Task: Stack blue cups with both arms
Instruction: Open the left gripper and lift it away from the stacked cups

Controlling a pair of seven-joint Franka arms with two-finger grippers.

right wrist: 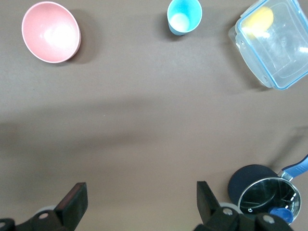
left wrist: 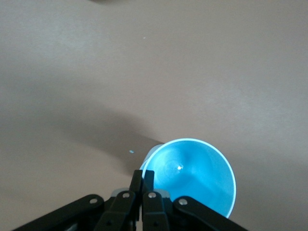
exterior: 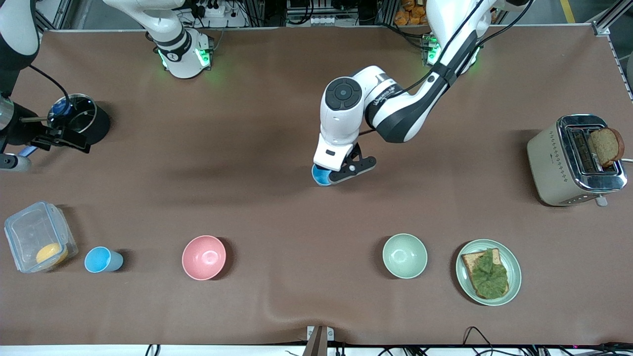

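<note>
One blue cup [exterior: 321, 176] is pinched by its rim in the closed jaws of the left gripper [left wrist: 142, 185], mid-counter [exterior: 257, 148]. The second cup [exterior: 102, 260] is parked between the clear box [exterior: 39, 236] and the pink bowl [exterior: 203, 257]. The right gripper [right wrist: 139, 202] is held over the pot [exterior: 79, 118], jaws wide open.

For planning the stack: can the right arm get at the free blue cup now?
Probably yes. The cup stands uncovered between the box and pink bowl, and the right tool is open.
</note>
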